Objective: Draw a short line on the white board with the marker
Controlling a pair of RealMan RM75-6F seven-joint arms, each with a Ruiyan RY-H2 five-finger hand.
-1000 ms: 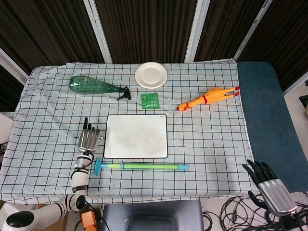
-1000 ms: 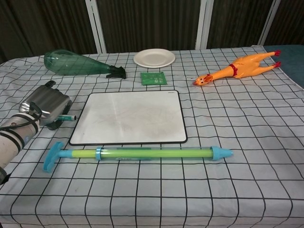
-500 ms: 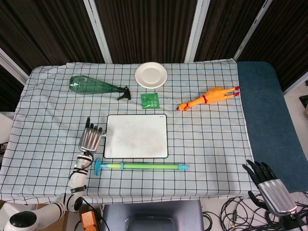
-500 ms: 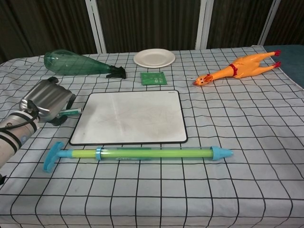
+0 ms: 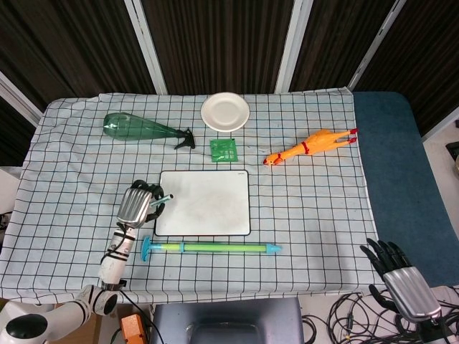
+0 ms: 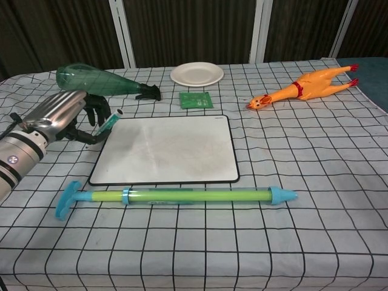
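The white board (image 5: 204, 202) (image 6: 167, 148) lies flat in the middle of the checked cloth. My left hand (image 5: 140, 203) (image 6: 66, 117) hovers at the board's left edge and holds the teal marker (image 6: 107, 123) (image 5: 161, 200) in its fingers. The marker is raised and tilted, its white end up, beside the board's left border. My right hand (image 5: 401, 278) hangs open off the table's front right corner, in the head view only.
A green and blue pump tube (image 5: 209, 248) (image 6: 170, 196) lies just in front of the board. Behind it are a green card (image 5: 224, 150), a white plate (image 5: 225, 112), a green bottle (image 5: 143, 130) and an orange rubber chicken (image 5: 310, 147).
My left hand has risen from the cloth with the marker in its grip and moved toward the board's left edge. The marker has tilted upward. The right hand has not moved.
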